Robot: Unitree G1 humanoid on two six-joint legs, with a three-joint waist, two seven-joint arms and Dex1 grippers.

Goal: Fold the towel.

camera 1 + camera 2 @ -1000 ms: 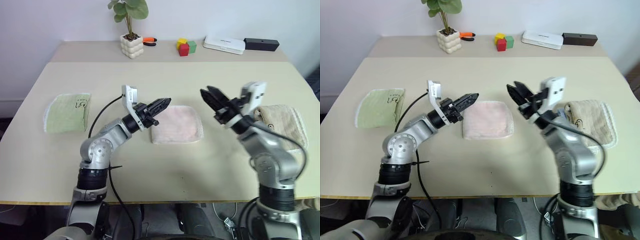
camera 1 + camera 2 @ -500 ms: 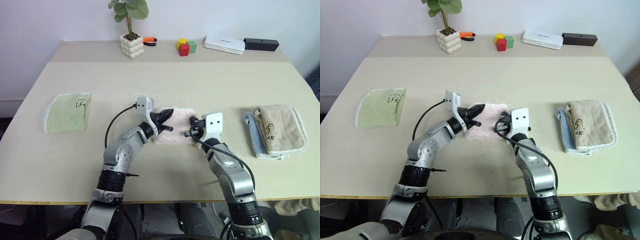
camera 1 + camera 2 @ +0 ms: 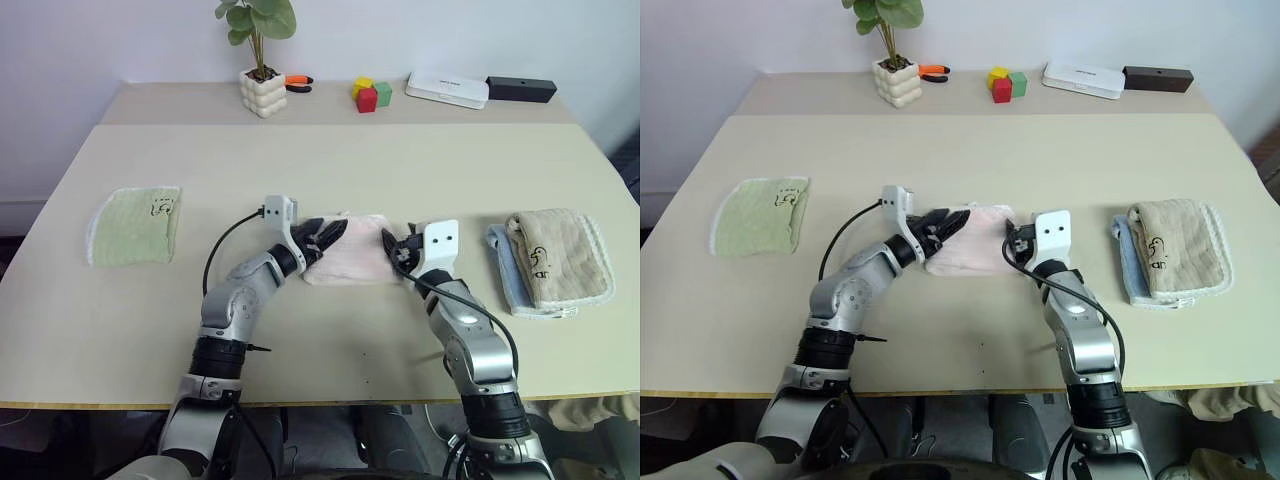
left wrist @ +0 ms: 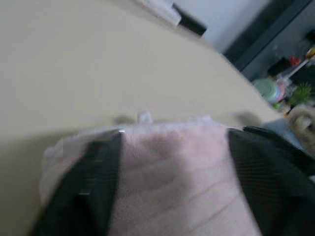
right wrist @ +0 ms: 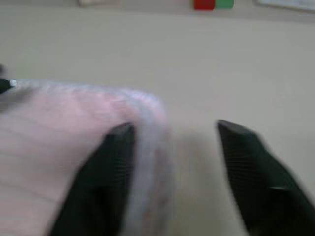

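Note:
The pale pink towel [image 3: 352, 262] lies folded flat at the middle of the table [image 3: 330, 160]. My left gripper [image 3: 328, 233] sits low at its left far corner, open, its black fingers [image 4: 93, 177] spread over the pink pile [image 4: 172, 172]. At the towel's right edge is my right gripper [image 3: 393, 244], also open. In the right wrist view one finger [image 5: 106, 167] hangs over the towel's fluffy edge [image 5: 59, 132] and the other over bare table. Neither gripper holds anything.
A light green folded towel [image 3: 135, 225] lies at the left. A beige towel [image 3: 555, 255] rests on a blue cloth at the right. Along the back stand a potted plant [image 3: 263, 90], coloured blocks [image 3: 371, 94], a white box [image 3: 447, 89] and a black box [image 3: 523, 89].
Both arms came down from above the table to the towel's two sides. Both grippers were shut and now stand open.

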